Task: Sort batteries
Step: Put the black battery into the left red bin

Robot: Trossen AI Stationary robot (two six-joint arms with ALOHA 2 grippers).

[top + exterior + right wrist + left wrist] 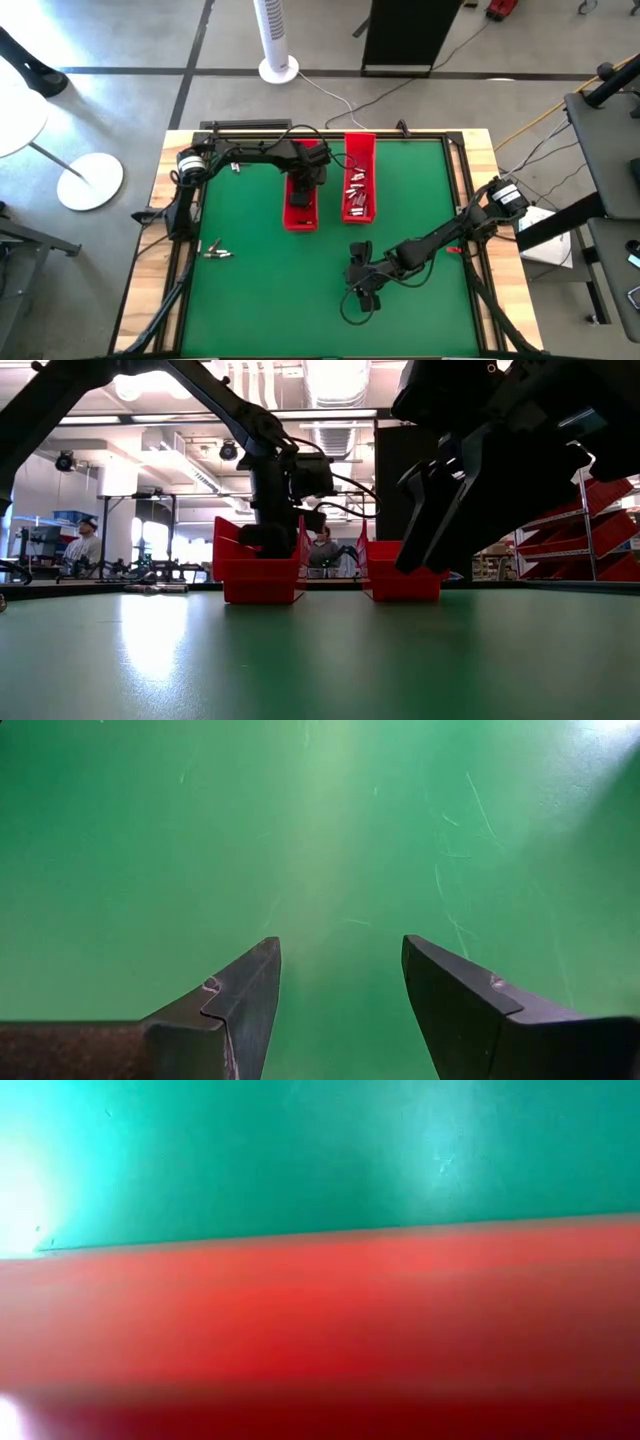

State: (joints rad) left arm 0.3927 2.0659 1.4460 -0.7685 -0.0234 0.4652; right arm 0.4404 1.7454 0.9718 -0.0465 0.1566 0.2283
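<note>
Inside the right red tray (360, 175) your batteries (357, 192) lie heaped, a few more (216, 250) loose on the tabletop (270, 290). Your left pincer (300, 197) sits low in the left tray (300, 218), grip untellable; your right pincer (340, 990) hovers wide, empty.

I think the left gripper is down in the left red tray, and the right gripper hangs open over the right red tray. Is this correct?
Not entirely. The left gripper is indeed down in the left red tray. The right gripper is open, but it hangs over bare green mat, well away from the right red tray. The high view shows this, and the right wrist view shows only mat beneath its fingers.
</note>
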